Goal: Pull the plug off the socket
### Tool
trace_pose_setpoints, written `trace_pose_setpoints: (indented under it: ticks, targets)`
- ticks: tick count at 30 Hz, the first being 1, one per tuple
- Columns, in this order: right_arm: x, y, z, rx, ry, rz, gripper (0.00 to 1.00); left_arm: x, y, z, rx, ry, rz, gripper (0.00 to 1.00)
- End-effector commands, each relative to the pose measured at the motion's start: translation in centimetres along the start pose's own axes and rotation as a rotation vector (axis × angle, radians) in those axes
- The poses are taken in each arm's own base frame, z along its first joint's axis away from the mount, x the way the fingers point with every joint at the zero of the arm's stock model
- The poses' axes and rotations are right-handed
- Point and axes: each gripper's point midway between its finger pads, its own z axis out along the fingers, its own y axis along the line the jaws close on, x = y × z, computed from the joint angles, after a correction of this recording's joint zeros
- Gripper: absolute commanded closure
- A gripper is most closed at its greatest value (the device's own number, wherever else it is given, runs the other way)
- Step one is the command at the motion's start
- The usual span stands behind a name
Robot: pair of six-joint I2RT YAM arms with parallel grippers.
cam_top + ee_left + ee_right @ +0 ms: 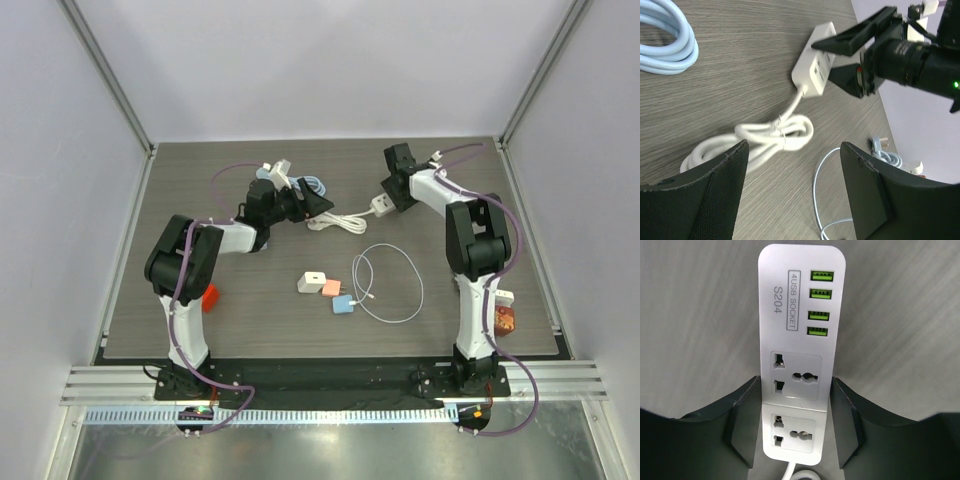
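Observation:
The white power strip (797, 315) has four green USB ports and two outlets, and both outlets are empty. My right gripper (796, 382) is shut on its sides near the cord end; in the top view (385, 200) it holds the strip (381, 207) on the table. A pale blue plug (280, 168) on a pale blue cable (312, 185) lies apart from the strip at the back left. My left gripper (318, 207) is open and empty, over the strip's coiled white cord (775, 135), facing the strip (815, 65).
White (312, 283), pink (331, 288) and blue (343, 303) adapters lie mid-table beside a thin white cable loop (392, 285). A red object (210, 298) sits by the left arm and an orange one (506, 320) by the right arm's base.

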Motion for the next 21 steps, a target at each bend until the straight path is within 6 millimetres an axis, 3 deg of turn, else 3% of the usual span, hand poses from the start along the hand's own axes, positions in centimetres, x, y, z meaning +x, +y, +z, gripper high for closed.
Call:
trace_pose_setpoints:
  ticks: [1,4,7,8,11,12,14,16,17,18,19,21]
  targets:
    - [-2.3,2.4,1.5,-0.039,-0.057,0.101,0.81,-1.1,0.2,0.3,0.011,-0.043,0.041,0.26]
    - [-3.3,3.6,1.6,-0.065,-0.087,0.078,0.73,-1.1,0.2,0.3,0.014,-0.04,0.06,0.26]
    - [-3.8,3.9,1.4,-0.082,-0.087,0.005,0.57,-1.4,0.1,-0.1,0.002,-0.048,0.101,0.26]
    - [-4.0,4.1,1.1,-0.09,-0.088,-0.019,0.42,-1.2,0.4,-0.3,-0.015,-0.048,0.108,0.26]
    - [-4.6,3.5,-0.3,-0.102,-0.089,-0.146,0.15,-1.4,-0.1,-0.6,-0.024,-0.053,0.145,0.26]
    - [-4.4,2.5,-0.4,-0.089,-0.084,-0.216,0.09,-1.2,-0.8,-0.6,-0.02,-0.053,0.156,0.26]
    - [-5.8,1.8,-2.8,-0.092,-0.1,-0.264,0.05,-0.6,-1.3,-0.6,-0.026,-0.043,0.19,0.25]
    - [-6.2,-0.7,-4.4,-0.036,-0.097,-0.334,0.04,0.0,-3.5,-0.2,-0.015,-0.048,0.25,0.25]
    - [-8.1,-0.9,-7.1,-0.042,-0.154,-0.327,0.03,0.7,-3.9,-0.1,-0.025,-0.029,0.303,0.25]
    - [-8.0,-2.7,-7.7,-0.011,-0.155,-0.351,0.02,1.9,-5.6,0.3,-0.013,-0.009,0.339,0.25]
    - [-8.3,-3.6,-8.7,-0.003,-0.164,-0.358,0.02,1.6,-6.6,0.6,-0.027,-0.022,0.368,0.25]
    - [-9.3,-6.6,-11.9,0.02,-0.191,-0.358,0.02,3.5,-9.1,0.6,-0.02,0.029,0.418,0.25]
